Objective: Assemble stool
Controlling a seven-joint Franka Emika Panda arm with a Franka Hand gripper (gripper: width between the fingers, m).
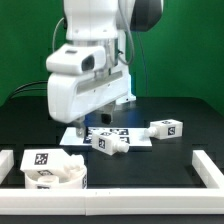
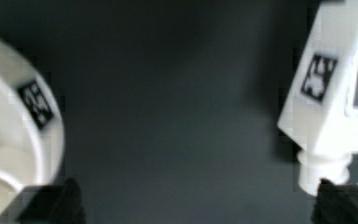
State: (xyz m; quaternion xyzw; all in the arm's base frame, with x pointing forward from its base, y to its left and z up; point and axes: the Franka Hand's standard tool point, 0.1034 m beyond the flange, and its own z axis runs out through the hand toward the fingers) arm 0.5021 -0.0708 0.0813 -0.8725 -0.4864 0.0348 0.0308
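The round white seat (image 1: 55,170) with marker tags lies at the front of the exterior view's left. Its curved rim (image 2: 7,110) shows in the wrist view. One white leg (image 1: 110,143) lies on the table in front of the marker board (image 1: 122,133). A second leg (image 1: 165,127) lies to the exterior view's right. My gripper (image 1: 84,126) hangs low over the table beside the marker board. In the wrist view the gripper (image 2: 194,205) is open wide with only dark table between the fingertips (image 2: 51,205). A tagged leg (image 2: 327,90) lies just beyond one fingertip.
White border rails run along the exterior view's left (image 1: 6,160) and right (image 1: 207,166) edges of the black table. A dark cable hangs behind the arm.
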